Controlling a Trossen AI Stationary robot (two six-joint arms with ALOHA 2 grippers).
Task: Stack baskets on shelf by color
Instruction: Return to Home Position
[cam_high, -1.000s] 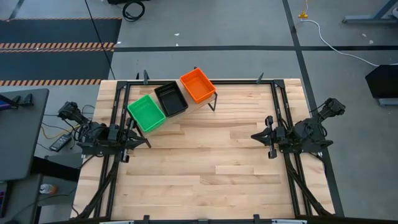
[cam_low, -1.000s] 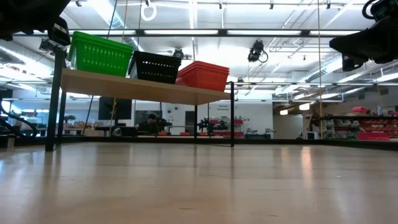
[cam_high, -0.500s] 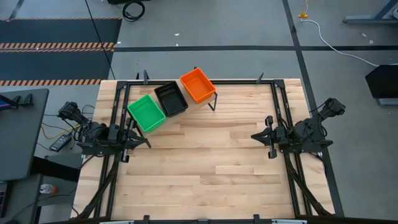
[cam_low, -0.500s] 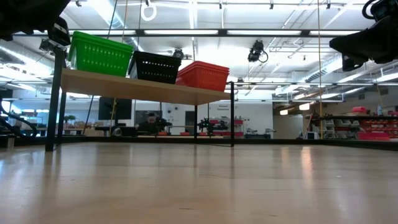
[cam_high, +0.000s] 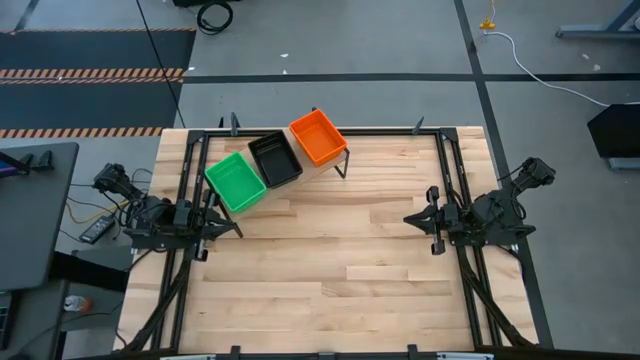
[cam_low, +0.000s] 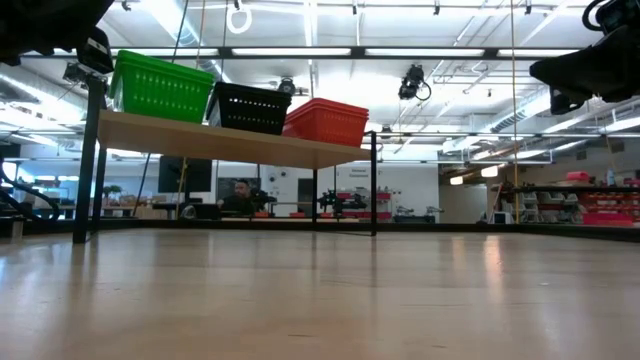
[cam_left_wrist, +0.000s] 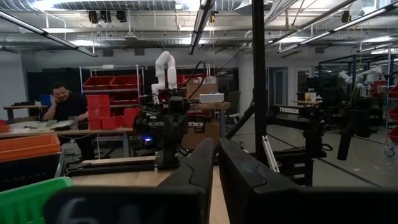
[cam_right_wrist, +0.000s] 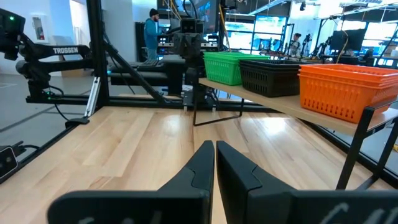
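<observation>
Three stacks of baskets stand side by side on the shelf near the table's far edge: green, black, orange. In the low view the green, black and orange stacks rest with their bottoms on the shelf board. My left gripper waits shut at the table's left side. My right gripper waits shut at the right side. The left one is just beside the green baskets, the right one is well apart from them, and both touch nothing.
Black frame rails run along the table's left and right sides. The wide middle and near part of the wooden tabletop carries no objects. People sit and stand in the room beyond the table.
</observation>
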